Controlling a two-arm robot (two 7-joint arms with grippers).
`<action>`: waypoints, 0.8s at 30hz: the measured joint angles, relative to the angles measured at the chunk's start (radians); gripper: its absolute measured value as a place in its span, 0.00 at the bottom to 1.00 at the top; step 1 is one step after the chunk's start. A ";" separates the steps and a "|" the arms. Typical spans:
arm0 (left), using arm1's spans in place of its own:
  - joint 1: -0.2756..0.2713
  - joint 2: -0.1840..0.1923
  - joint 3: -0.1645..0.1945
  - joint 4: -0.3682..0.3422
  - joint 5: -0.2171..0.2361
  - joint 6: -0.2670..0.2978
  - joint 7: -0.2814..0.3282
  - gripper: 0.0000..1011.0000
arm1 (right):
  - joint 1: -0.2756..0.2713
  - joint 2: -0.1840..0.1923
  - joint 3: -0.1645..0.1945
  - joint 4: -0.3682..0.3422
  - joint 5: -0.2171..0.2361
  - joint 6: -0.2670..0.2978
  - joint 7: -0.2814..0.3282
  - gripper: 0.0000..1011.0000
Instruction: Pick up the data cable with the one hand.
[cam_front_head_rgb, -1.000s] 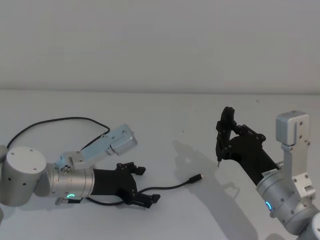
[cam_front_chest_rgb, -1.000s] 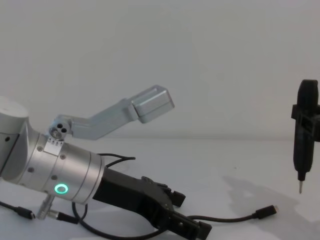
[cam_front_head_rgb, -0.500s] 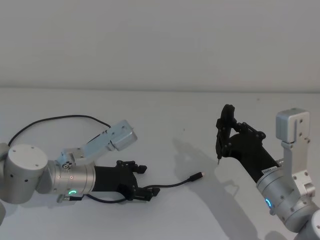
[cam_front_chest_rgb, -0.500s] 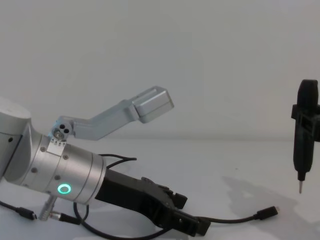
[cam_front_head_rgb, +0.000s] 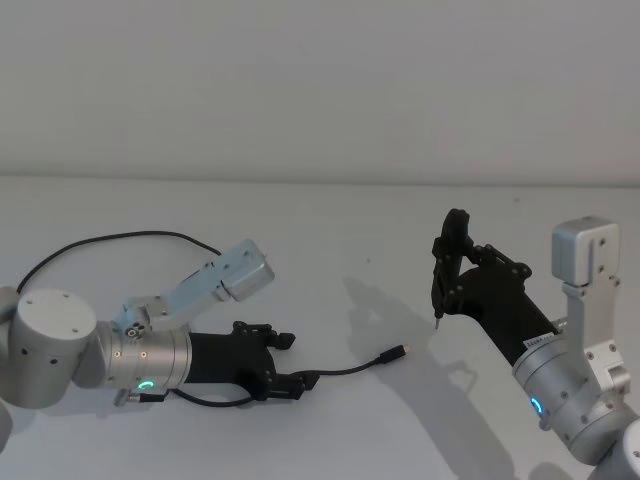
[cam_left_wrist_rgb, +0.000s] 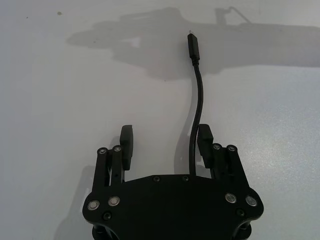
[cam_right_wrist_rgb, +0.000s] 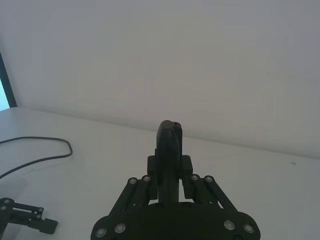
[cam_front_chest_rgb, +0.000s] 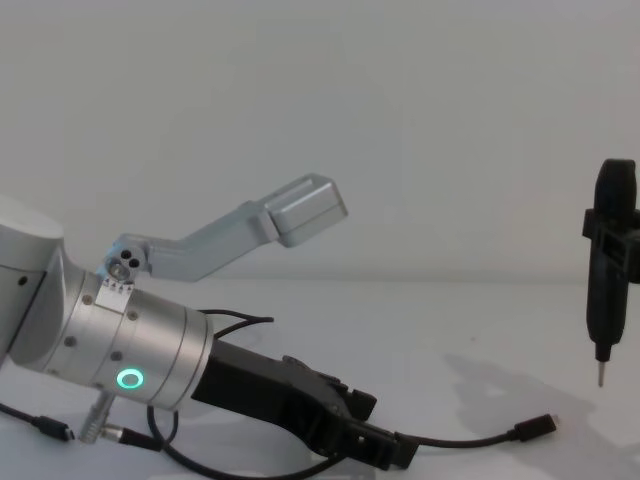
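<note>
The left tool (cam_front_head_rgb: 290, 364) lies low over the white tabletop (cam_front_head_rgb: 330, 230), reaching forward and toward the middle from the robot's left; its two black fingers stand apart, not clamped on anything. The cable (cam_front_head_rgb: 345, 370) lies flat on the tabletop and runs between those fingers; in the left wrist view the cable (cam_left_wrist_rgb: 198, 90) passes just beside one finger (cam_left_wrist_rgb: 205, 142), while the other finger (cam_left_wrist_rgb: 126, 145) is well apart from it. Beyond the fingertips the cable curves on toward the right and ends in a small plug (cam_front_head_rgb: 395, 353) with a silver tip, resting on the tabletop. Behind the left arm the cable sweeps in a wide loop toward the far left. From the chest view the left tool (cam_front_chest_rgb: 385, 432) sits at the tabletop's level, with the cable (cam_front_chest_rgb: 470, 437) trailing from it to the plug (cam_front_chest_rgb: 537, 426).

The right tool (cam_front_head_rgb: 447, 285) is raised on the right, well apart from the cable; its fingers are closed on a slim black screwdriver (cam_front_head_rgb: 455, 240), which is nearly upright with its metal tip down, above the tabletop.
</note>
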 joint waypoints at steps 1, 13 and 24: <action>0.000 0.000 0.000 0.000 0.000 0.000 0.000 0.72 | 0.000 0.000 0.000 0.000 0.000 0.000 0.000 0.27; 0.000 -0.001 0.000 0.001 -0.001 0.003 0.001 0.65 | 0.000 0.000 0.000 0.000 0.000 0.000 0.000 0.27; 0.000 -0.001 0.001 0.002 -0.001 0.003 0.001 0.58 | 0.000 0.000 0.000 0.000 0.000 0.000 0.000 0.27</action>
